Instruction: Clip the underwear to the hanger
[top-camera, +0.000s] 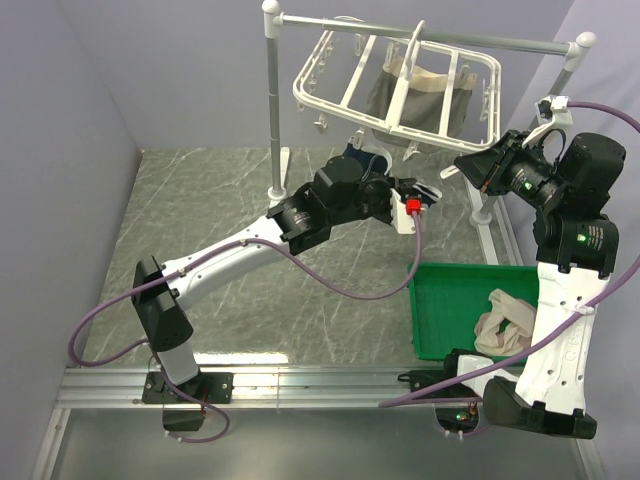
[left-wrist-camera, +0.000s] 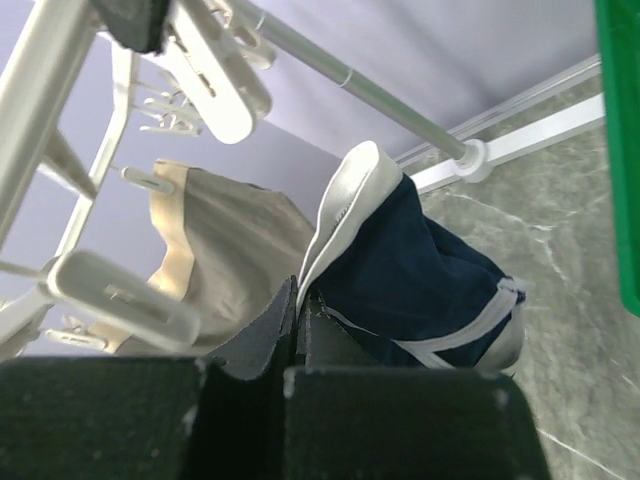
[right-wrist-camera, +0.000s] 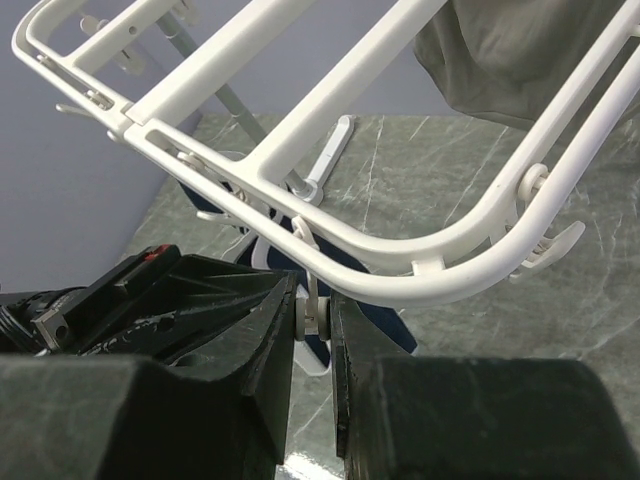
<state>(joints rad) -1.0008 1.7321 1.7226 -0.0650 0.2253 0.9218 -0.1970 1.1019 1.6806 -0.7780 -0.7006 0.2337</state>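
From above, the hanger (top-camera: 405, 85) hangs on a grey bar (top-camera: 500, 38). At the left wrist, the left gripper (left-wrist-camera: 297, 310) is closed on the white waistband of the underwear (left-wrist-camera: 420, 270), just below the frame. At the right wrist, the right gripper (right-wrist-camera: 312, 325) pinches one clip (right-wrist-camera: 312, 312) under the hanger's rim.

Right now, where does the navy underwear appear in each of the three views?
Top external: underwear at centre, below the hanger, by the left gripper.
Left wrist: underwear centre-right, pinched by the left gripper.
Right wrist: underwear lower centre, behind the hanger's corner.
Shared landmark: the white hanger.
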